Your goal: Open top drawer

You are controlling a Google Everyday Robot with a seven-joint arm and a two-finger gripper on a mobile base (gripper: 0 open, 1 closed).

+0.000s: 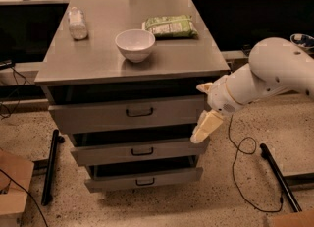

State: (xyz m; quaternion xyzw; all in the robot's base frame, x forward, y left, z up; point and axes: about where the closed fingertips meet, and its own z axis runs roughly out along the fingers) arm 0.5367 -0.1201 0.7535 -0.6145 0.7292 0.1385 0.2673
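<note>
Gripper right up at the end of the top drawer!
Released or clenched? Released. It hangs at the drawer front's right edge. The front runs off to its 9 o'clock, black handle dead centre. At 11 o'clock a white bowl and a green packet sit on the cabinet top.

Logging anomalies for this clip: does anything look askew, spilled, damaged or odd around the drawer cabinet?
Nothing is spilled or damaged. One oddity: the end effector sits at the right end of the top drawer, well off its black centre handle. The white bowl and green packet rest tidily on the cabinet top.
</note>
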